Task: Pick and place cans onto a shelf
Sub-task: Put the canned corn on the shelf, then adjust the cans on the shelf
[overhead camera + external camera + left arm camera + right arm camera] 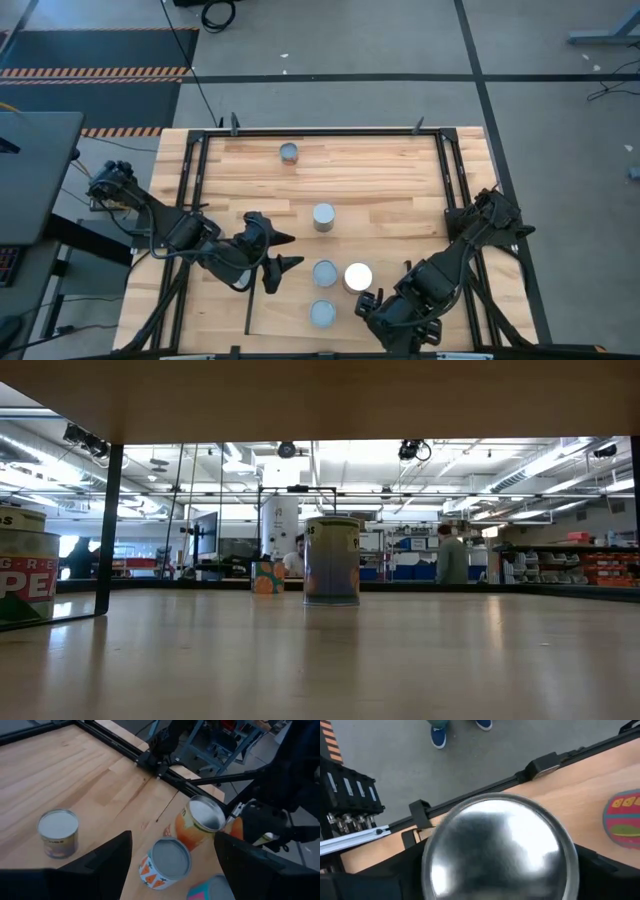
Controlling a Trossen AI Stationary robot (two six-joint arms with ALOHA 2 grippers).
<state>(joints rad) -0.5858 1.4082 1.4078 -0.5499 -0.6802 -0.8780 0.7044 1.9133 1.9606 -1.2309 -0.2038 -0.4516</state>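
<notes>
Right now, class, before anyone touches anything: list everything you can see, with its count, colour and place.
cans: eight, round tops. One grey-topped at the table edge farthest from the arms; one grey-topped mid-table; four on the shelf, two of them grey-topped, one silver-topped and one bright white-topped with an orange side; two left of the shelf.
shelf: one, pale wood, at the table's near edge between the arms.
table: one, planked wood with a black frame.
people: at least two, one in a greenish top, in the room behind the table.
left gripper: one, dark, open and empty, beside the shelf's left side.
right gripper: one, dark, over the silver-topped can.
</notes>
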